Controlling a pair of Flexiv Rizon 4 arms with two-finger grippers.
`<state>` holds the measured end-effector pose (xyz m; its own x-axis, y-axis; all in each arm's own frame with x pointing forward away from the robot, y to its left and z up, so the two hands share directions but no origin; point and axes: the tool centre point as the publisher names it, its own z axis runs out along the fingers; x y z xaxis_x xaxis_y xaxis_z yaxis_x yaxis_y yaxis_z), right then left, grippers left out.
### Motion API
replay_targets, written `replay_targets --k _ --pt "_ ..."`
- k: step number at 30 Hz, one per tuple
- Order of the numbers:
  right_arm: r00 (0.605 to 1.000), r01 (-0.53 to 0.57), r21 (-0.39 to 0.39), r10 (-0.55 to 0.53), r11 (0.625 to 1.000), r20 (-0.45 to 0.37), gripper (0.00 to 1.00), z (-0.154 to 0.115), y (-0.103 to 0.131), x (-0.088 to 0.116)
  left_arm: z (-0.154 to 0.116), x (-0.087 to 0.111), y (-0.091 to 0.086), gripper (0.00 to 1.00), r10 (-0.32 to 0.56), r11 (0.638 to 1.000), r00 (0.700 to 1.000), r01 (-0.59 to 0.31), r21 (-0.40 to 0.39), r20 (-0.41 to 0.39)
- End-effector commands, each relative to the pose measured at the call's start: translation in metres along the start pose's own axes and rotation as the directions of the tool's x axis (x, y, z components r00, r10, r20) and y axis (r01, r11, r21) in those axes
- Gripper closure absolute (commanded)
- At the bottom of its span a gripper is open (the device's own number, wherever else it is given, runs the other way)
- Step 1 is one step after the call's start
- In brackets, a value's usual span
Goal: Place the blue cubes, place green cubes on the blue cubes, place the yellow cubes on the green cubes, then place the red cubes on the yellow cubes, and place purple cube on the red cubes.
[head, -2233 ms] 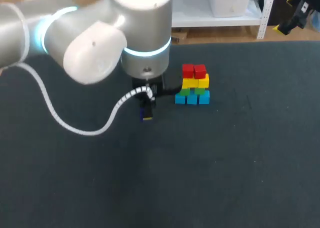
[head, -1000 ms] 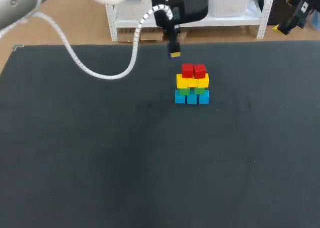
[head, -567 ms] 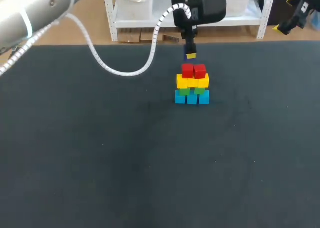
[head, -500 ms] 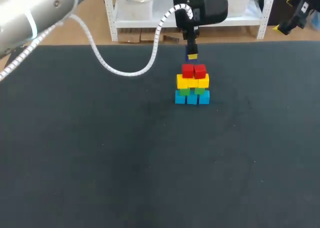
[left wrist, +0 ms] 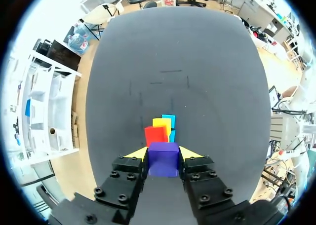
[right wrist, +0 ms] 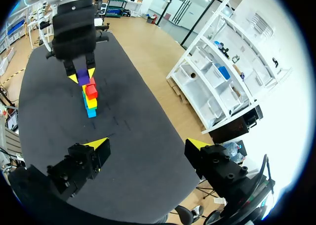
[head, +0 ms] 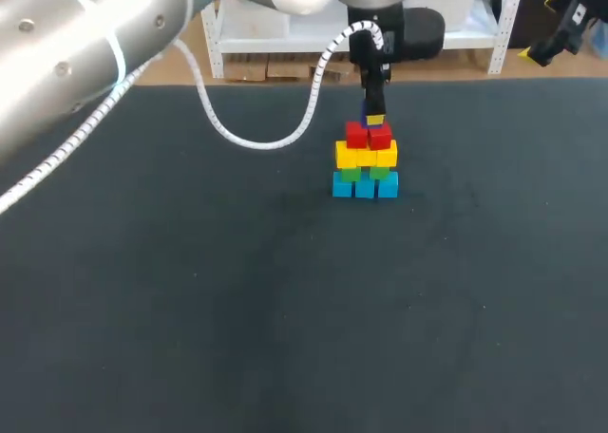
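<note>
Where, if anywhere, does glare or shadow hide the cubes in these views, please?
Left wrist view: the purple cube, held in the left gripper, is evenly lit, with no glare. Head view: the gripper hides most of it; the stack is bright and glare-free. Right wrist view: both show plainly against the dark table.

Dark matt table with a fine felt-like nap, smooth purple cube and stacked cubes with faint sheen, satin silver-grey shell on left arm, white ribbed plastic-looking cable, matt black left gripper with dull bolt heads
</note>
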<state>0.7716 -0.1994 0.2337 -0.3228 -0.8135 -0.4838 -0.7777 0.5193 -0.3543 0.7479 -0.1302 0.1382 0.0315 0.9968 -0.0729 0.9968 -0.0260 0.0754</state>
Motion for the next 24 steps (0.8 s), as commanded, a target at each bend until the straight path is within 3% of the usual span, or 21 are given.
replay_targets --k 1,24 --pt "1.000 -0.001 0.003 0.001 1.000 0.000 0.00 -0.001 0.001 0.001 0.004 -0.005 0.010 1.00 0.002 0.998 1.000 -0.001 0.055 -0.020" --pt "1.000 -0.001 0.003 0.001 1.000 0.000 0.00 -0.001 0.001 0.001 0.014 0.000 0.013 1.00 -0.010 0.997 0.999 0.015 0.080 -0.051"
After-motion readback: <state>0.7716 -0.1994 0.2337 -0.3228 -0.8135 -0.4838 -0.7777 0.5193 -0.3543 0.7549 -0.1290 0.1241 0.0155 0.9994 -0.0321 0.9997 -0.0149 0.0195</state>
